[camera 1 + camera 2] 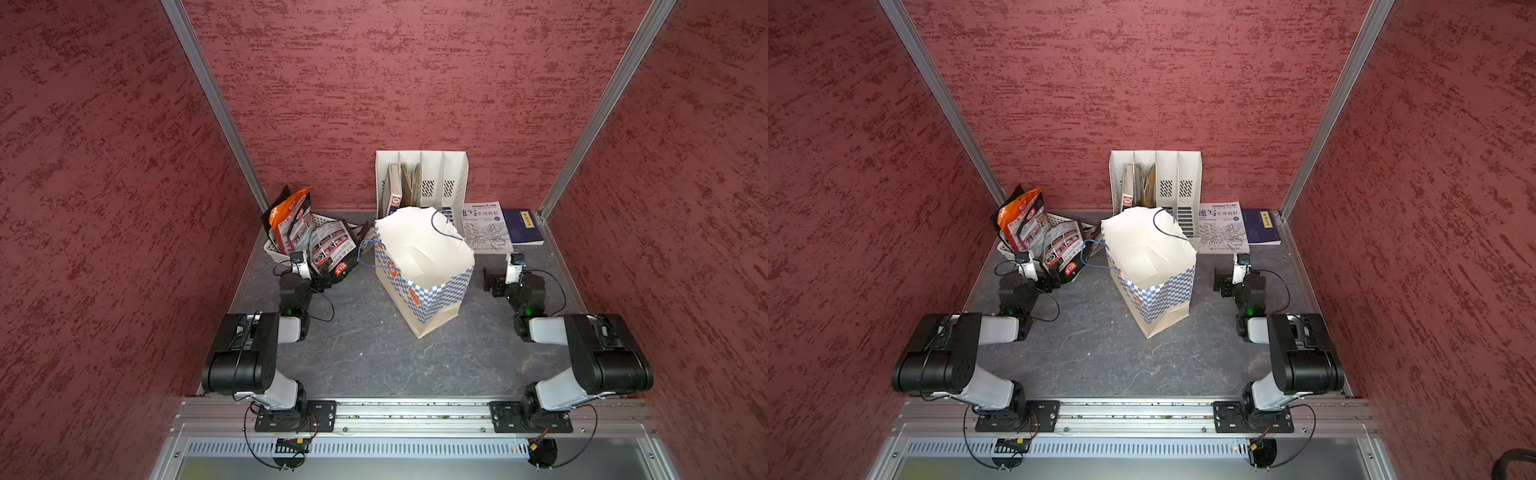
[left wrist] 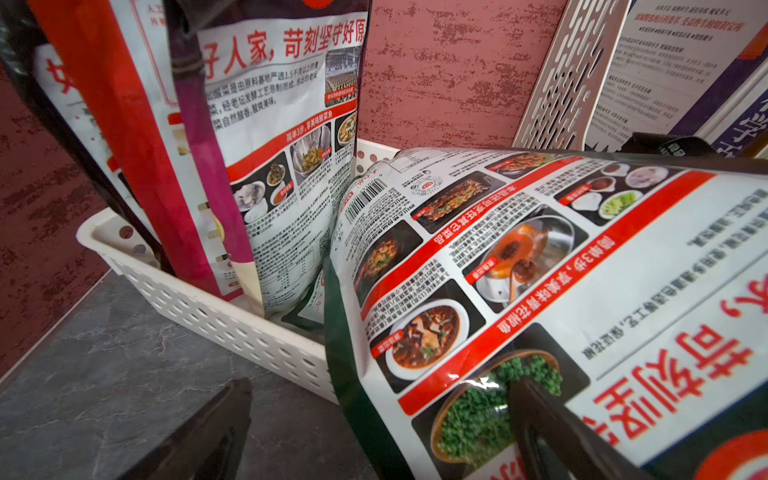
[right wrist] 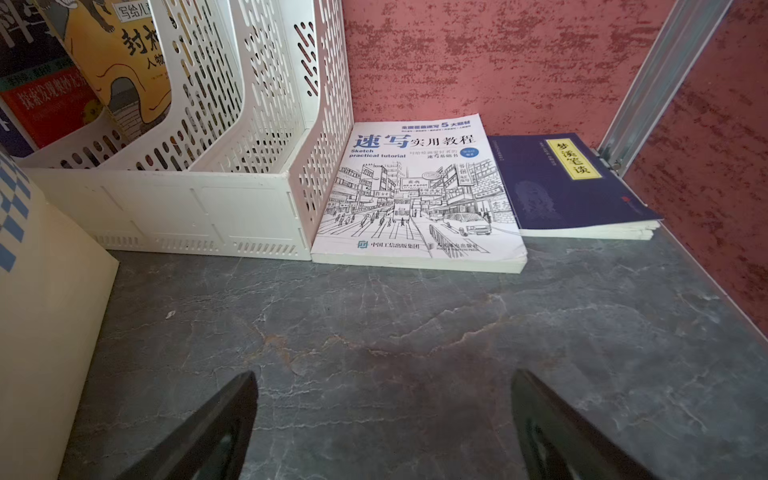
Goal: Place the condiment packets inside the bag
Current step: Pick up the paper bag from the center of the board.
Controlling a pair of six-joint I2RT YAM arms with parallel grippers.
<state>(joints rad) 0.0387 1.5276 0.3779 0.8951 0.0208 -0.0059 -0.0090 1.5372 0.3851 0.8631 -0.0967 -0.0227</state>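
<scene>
While the tall paper bag with a blue-and-white checkered band [image 1: 440, 291] stands open at the middle of the grey bench [image 1: 374, 353] in both top views, with no packet visible inside, the glossy black-and-orange condiment packets [image 1: 299, 224] sit in a white perforated plastic basket [image 1: 272, 249] at the far left. One black packet [image 1: 334, 253] leans out over the basket's rim. The left hand [image 1: 323, 284] hovers just beside it; the right hand [image 1: 490, 280] hangs beside the bag, holding nothing. The left wrist view shows jaws spread wide, one black finger [image 2: 552, 432] overlapping the leaning packet's printed face; contact cannot be told. The right wrist view shows jaws equally apart above bare bench, near a white sketch book [image 3: 419, 195]. The first pick appears still to be made; the next move calls for closing on the packet's edge and lifting it clear of the basket.
</scene>
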